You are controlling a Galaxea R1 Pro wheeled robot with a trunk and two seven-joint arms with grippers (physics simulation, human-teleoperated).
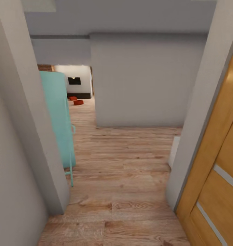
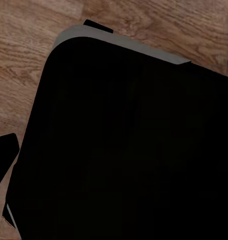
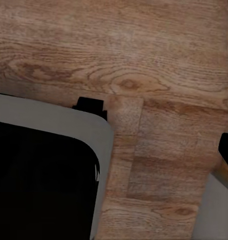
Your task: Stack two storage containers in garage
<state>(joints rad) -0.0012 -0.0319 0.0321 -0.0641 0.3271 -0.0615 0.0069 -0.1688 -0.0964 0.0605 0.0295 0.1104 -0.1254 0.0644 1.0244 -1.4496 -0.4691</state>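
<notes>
Looking down a hallway from a doorway, the head camera caught the two storage containers (image 1: 76, 100) far off on the light wood plank floor (image 1: 123, 160) of the living room (image 1: 77, 83), past a teal cabinet (image 1: 58, 116) and a grey wall (image 1: 144, 78). One bin (image 1: 78, 102) sat nearer, the other bin (image 1: 72, 98) just behind it, apart, both near the black wall TV (image 1: 74, 81) and the dark low cabinet (image 1: 79, 95) beneath it. A wooden door (image 1: 215, 164) edged the right side.

Both wrist cameras pointed down at plank flooring and the robot's dark base (image 2: 129, 145). Gripper state: could not tell for either, since no fingers were clearly visible; nothing appeared to be held.

Handling judgement: the bins looked like thin-walled rigid plastic, so probably light and stiff, with smooth walls that could slip. Low walls likely suit a pinch over the rim, best mid-way along a long side to limit tilt. An empty bin would likely slide if nudged. They were too distant to confirm rim detail.
</notes>
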